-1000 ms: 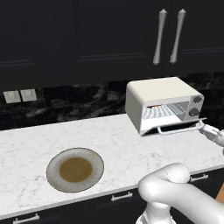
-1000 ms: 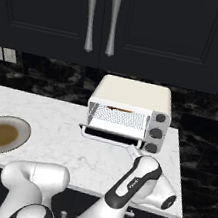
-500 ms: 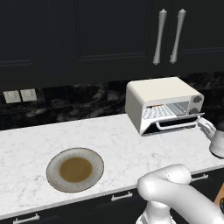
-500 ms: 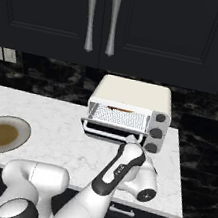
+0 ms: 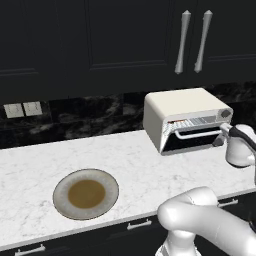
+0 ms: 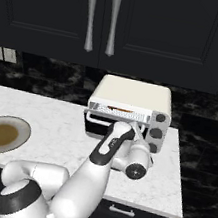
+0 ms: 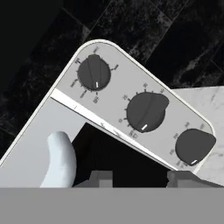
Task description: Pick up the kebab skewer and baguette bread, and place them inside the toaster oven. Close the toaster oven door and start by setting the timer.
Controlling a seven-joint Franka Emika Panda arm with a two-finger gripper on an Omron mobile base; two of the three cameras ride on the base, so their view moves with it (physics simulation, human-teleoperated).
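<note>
Jaws: the gripper shows 2 dark finger tips at the bottom of the hand view, standing a moderate gap apart; whether anything sits between them I cannot tell.
Gripper place: right at the front of the toaster oven, by the right end of its door; in the left base view the hand is just right of the door's bar handle.
Toaster oven door: the toaster oven door is tilted partway, its top edge standing off the oven mouth and its white bar handle along that edge; a strip of the wire rack shows above it.
Handle, hand view: a rounded white end of the handle lies left of the finger tips, against the dark glass.
Knobs: 3 dark knobs run in a row across the cream panel in the hand view, each with a white mark; in the right base view they sit at the oven's right side.
Inside the oven: a thin orange-brown streak shows on the rack in the right base view; too small to tell what it is.
Plate: a round plate with a brown centre lies on the near left of the white marble counter, well apart from the oven.
Behind: black cabinets with 2 silver handles hang above the oven; wall sockets sit at the far left.
</note>
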